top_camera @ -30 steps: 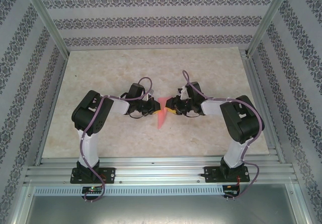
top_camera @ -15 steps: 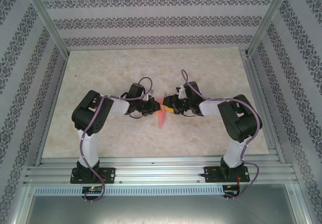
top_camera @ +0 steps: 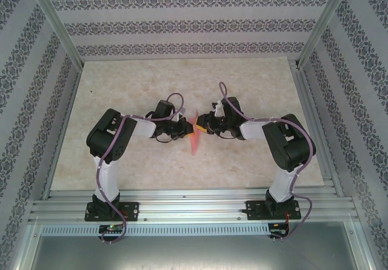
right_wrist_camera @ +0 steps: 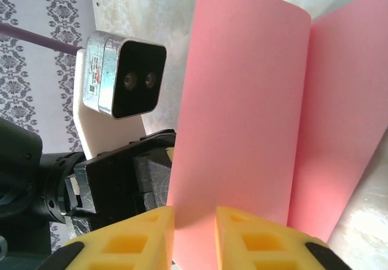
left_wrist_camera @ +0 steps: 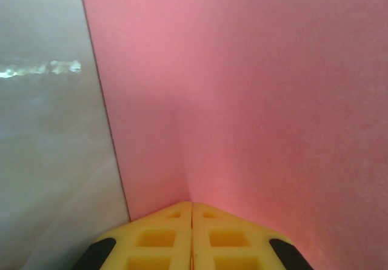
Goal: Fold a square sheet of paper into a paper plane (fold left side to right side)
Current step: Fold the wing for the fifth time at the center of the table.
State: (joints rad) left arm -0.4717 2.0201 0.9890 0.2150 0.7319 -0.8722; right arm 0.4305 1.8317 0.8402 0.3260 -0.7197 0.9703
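The camera sticker (right_wrist_camera: 93,76) is too small to read.

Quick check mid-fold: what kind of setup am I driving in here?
Likely a purpose-built robot test cell, not a home or office: an aluminium frame boxes in a marble-look tabletop, and patterned wallpaper panels form the backdrop walls.

Patterned wallpapered walls (top_camera: 182,24) noted on three sides; pale marbled tabletop (top_camera: 121,88) bordered by aluminium rails (top_camera: 194,204).
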